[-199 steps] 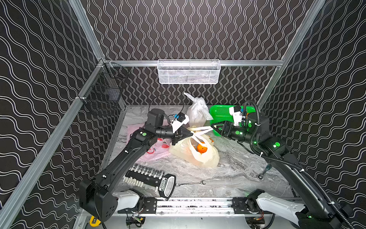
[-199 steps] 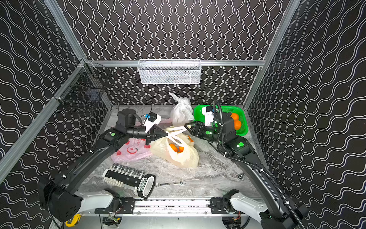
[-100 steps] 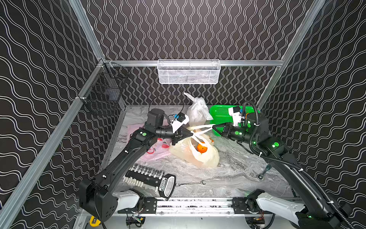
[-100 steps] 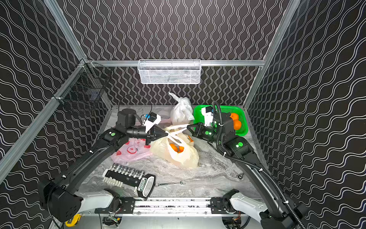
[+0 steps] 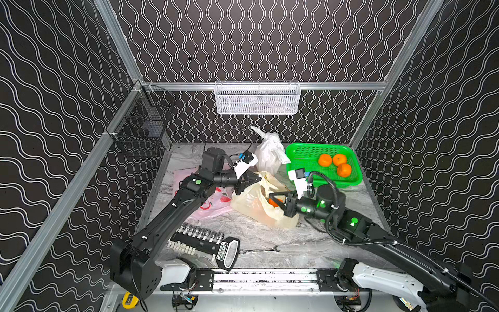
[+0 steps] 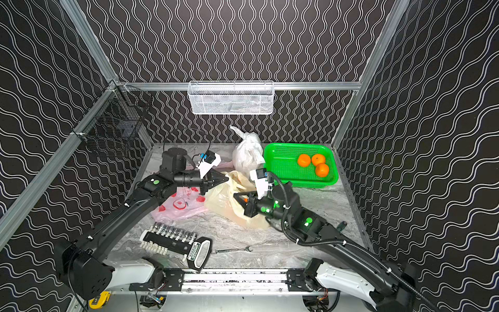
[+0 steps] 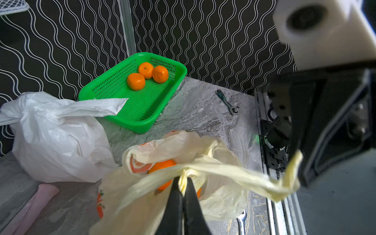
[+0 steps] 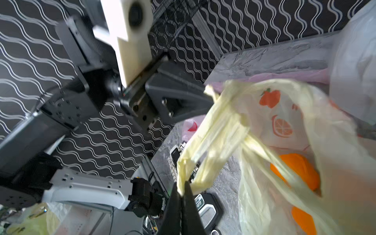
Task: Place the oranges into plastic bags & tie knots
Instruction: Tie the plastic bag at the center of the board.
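My left fingers (image 7: 181,186) are pressed fully together on a bunched strand of the yellow bag (image 7: 221,201), right where its handles (image 7: 234,175) cross above the mouth. My right fingers (image 8: 179,195) are closed just as tightly, pinching the looped end of a handle. In the left wrist view that strand runs from my left pinch across to them, so both arms have the bag by its handles, spread over the opening. The bag sits slumped near the middle of the tabletop (image 5: 270,235), with at least two oranges (image 7: 162,165) showing through the film. It lies just this side of the white bag (image 5: 270,155), which is already knotted, and beside the pink bag (image 5: 213,206), which lies flat under my left arm and looks empty. Three more fruits sit in the green basket (image 5: 305,158) at the far right. I judge I'm mid-knot on the second bag: the handles look crossed, but I can't tell whether a wrap has gone through. Next I'd draw the two ends apart evenly and low, so the crossing cinches onto the neck rather than lifting the bag or tearing the thin film. If there's no wrap, one end must first pass under the other.
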Action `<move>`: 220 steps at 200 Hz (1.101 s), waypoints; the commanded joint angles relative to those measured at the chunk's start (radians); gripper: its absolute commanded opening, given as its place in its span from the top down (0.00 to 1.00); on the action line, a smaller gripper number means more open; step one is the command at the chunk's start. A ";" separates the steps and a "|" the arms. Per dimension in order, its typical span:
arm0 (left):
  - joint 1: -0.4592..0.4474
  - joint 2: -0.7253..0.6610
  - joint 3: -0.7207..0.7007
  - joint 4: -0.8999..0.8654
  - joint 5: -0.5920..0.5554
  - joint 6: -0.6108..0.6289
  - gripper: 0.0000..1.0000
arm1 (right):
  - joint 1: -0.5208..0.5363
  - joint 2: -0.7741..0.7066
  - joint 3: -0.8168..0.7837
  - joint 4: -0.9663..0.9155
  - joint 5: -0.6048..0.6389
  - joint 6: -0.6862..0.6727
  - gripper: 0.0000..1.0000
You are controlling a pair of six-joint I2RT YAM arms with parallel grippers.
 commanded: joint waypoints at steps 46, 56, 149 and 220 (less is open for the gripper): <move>0.001 -0.017 -0.006 0.013 -0.023 0.002 1.00 | 0.048 0.110 -0.126 0.227 0.257 -0.229 1.00; 0.003 -0.020 -0.007 0.007 -0.028 0.003 1.00 | 0.048 0.125 -0.130 0.200 0.288 -0.251 1.00; 0.059 -0.013 0.056 -0.094 0.053 0.009 0.45 | 0.047 0.089 -0.256 0.304 0.289 -0.578 1.00; 0.088 0.207 0.380 -0.486 0.235 0.294 0.06 | 0.039 0.114 -0.310 0.425 0.255 -0.864 1.00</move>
